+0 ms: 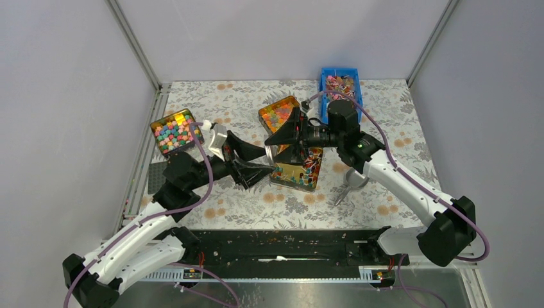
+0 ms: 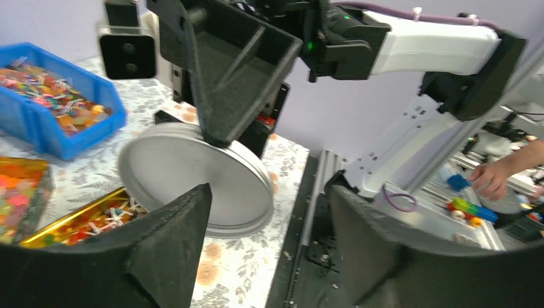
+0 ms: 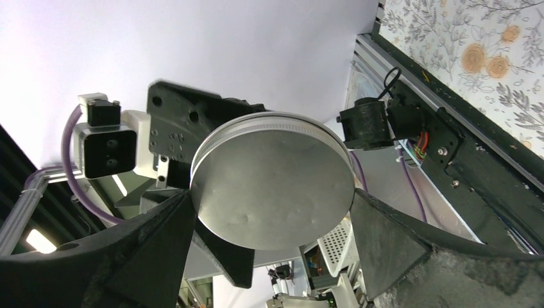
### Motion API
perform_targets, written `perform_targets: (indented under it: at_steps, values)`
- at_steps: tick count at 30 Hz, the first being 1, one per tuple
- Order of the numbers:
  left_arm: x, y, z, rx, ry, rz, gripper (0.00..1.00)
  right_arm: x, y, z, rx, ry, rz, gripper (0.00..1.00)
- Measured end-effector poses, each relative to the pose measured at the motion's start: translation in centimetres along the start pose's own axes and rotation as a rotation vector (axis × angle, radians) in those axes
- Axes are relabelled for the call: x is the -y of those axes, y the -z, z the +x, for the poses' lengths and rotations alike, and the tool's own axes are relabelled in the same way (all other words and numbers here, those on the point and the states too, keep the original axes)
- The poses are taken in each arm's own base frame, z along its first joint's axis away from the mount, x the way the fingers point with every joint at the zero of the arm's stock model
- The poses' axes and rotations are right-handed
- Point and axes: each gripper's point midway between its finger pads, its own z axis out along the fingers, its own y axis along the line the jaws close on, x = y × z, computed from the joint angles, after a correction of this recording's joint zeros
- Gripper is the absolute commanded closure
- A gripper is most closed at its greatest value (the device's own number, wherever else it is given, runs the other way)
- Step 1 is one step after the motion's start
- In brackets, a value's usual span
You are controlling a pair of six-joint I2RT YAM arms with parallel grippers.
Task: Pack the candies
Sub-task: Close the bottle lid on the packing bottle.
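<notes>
A: Status on the right gripper (image 3: 272, 199)?
B: Clamped on the round lid (image 2: 192, 173). It pinches the rim between both fingers, with the lid's face turned toward the left gripper (image 2: 269, 192).
A: Left one?
B: Spread wide, gripping nothing. The lid sits just ahead of its fingertips, off toward one finger.
A: Candies?
B: The candies (image 1: 308, 168) lie in the gold tin (image 1: 295, 185) directly below both grippers. The blue bin (image 2: 58, 138) behind the right gripper's wrist holds more sweets.
A: Step?
B: Looks like lid handling, likely a handover or closing up. The lid is round and the tin below is rectangular, so can't tell which container it fits.
A: Next?
B: If it's a handover, left needs to close on the free rim before right lets go. Thin metal edge, so slip risk.
</notes>
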Motion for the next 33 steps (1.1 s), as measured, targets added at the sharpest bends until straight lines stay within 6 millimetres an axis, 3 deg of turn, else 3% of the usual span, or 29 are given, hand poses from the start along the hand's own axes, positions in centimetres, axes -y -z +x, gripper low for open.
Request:
perform_targets:
  at_steps: [3, 9, 12, 18, 25, 29, 33]
  values:
    - [-0.6, 0.2, 0.2, -0.005, 0.001, -0.035, 0.09, 0.6, 0.0, 0.1, -0.003, 0.008, 0.019, 0.14]
    - [-3.8, 1.5, 1.5, -0.039, 0.01, -0.233, 0.01, 3.2, 0.0, 0.4, -0.02, 0.027, 0.115, 0.14]
    - [-6.5, 3.1, 2.9, -0.088, 0.025, -0.405, 0.01, 4.8, -0.3, -0.3, -0.018, 0.054, 0.185, 0.14]
    - [-9.9, 6.7, 6.6, -0.248, 0.04, -0.648, 0.01, 9.0, -1.1, -1.3, -0.059, 0.129, 0.365, 0.13]
    - [-14.1, 11.9, 11.6, -0.461, 0.194, -0.908, 0.01, 11.8, -2.8, -1.5, -0.168, 0.323, 0.561, 0.14]
    - [-15.5, 14.6, 12.9, -0.507, 0.298, -1.016, 0.01, 13.1, -3.6, -1.7, -0.209, 0.42, 0.658, 0.13]
    - [-16.6, 16.7, 13.0, -0.502, 0.373, -1.105, 0.01, 14.1, -5.1, -2.2, -0.256, 0.505, 0.743, 0.13]
